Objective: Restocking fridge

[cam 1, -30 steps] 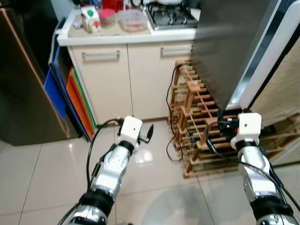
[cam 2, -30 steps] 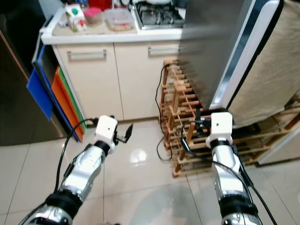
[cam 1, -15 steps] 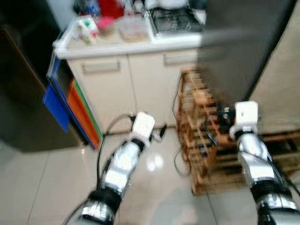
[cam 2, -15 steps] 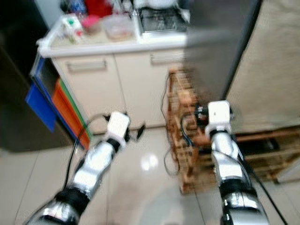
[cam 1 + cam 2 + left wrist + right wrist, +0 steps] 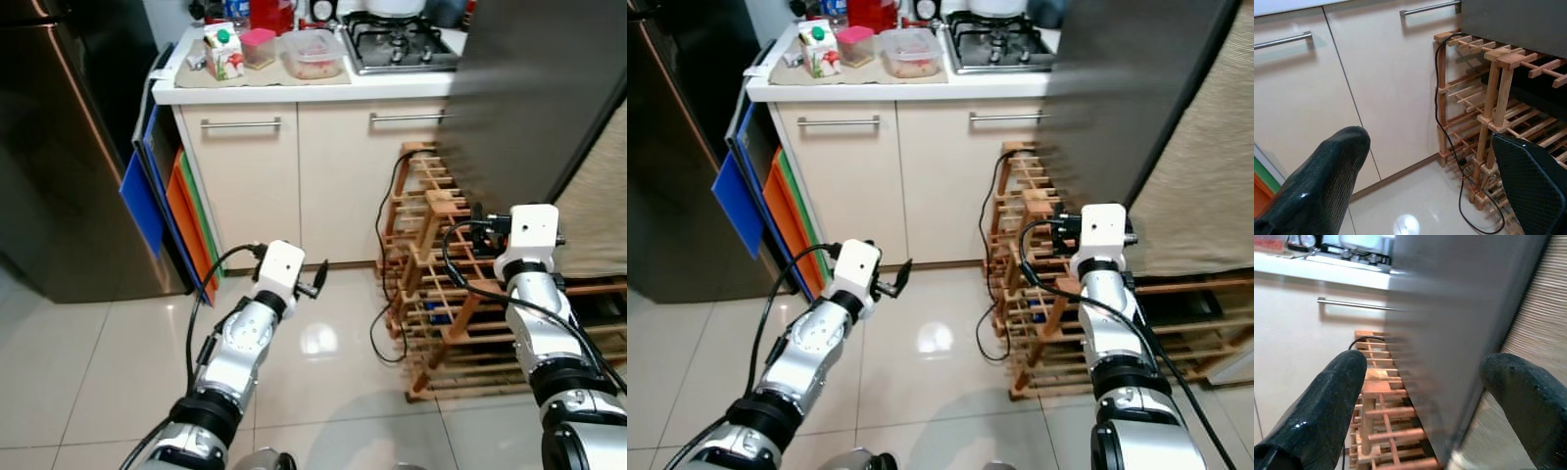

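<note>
The fridge [image 5: 59,157] stands at my far left, a tall dark, glossy metal body cut off by the frame edge, shut as far as I can see. On the white countertop [image 5: 294,88] beside it sit the goods: a small gable-top carton [image 5: 223,51] with a green cap, a pink-lidded tub [image 5: 259,46], and a clear plastic container [image 5: 313,53] holding pale and reddish food I cannot make out further. A gas hob [image 5: 397,44] lies next to them. Below are cream cabinet doors [image 5: 294,176] with brushed metal bar handles, and flat blue, orange and green boards [image 5: 167,211] are wedged upright between cabinet and fridge. My left gripper [image 5: 1430,186] hovers low over the shiny white floor tiles [image 5: 88,362], its textured black fingers [image 5: 1327,176] spread apart and empty. My right gripper [image 5: 1440,406] is also parted with nothing between the fingers, held up beside a slatted wooden rack [image 5: 441,284] with a black cable [image 5: 387,284] trailing down it. A large grey panel [image 5: 529,98] rises above the rack, its top cut off and blurred in the right wrist view.
</note>
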Robot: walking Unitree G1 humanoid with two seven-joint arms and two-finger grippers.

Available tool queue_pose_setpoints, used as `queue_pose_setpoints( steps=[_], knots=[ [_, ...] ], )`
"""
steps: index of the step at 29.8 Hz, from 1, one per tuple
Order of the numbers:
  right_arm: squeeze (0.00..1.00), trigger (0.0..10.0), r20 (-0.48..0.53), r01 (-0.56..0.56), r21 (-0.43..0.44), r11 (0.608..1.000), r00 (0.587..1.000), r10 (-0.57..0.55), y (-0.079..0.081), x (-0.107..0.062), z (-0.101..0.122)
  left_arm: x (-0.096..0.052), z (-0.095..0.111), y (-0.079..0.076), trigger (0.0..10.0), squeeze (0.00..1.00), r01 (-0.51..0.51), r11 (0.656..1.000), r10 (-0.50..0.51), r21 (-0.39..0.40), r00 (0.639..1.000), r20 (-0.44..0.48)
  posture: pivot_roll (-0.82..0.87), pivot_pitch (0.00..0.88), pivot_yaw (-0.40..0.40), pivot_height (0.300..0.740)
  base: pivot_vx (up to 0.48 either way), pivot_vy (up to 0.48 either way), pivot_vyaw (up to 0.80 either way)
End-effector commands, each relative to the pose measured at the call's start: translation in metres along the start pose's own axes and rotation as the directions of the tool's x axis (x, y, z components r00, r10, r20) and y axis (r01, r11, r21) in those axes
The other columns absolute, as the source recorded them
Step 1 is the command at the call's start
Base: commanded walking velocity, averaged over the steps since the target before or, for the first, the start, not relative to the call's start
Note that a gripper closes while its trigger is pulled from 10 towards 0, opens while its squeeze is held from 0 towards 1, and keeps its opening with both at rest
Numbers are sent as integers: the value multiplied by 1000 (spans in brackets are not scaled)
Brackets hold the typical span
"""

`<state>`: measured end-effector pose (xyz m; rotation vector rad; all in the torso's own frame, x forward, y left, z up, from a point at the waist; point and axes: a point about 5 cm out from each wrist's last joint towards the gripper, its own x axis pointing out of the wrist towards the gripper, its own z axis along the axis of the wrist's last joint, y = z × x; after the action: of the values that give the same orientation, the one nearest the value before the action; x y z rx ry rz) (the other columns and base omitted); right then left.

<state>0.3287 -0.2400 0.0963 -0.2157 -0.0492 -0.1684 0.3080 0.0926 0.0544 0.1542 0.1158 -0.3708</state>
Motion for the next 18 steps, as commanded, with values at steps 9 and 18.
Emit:
queue_pose_setpoints(
  steps=[9,18],
  knots=[
    [0,10000,89,-10,46,999,996,6,4,-5,11,4,5,-3,10000,0,9,1000,-9,3,1000,7,-103,37,41,740,0,0,-57],
    [0,10000,45,35,52,998,998,-37,-1,-22,-2,8,9,-1,10000,0,26,999,-27,25,1000,9,-108,38,39,740,0,0,-585]
  ],
)
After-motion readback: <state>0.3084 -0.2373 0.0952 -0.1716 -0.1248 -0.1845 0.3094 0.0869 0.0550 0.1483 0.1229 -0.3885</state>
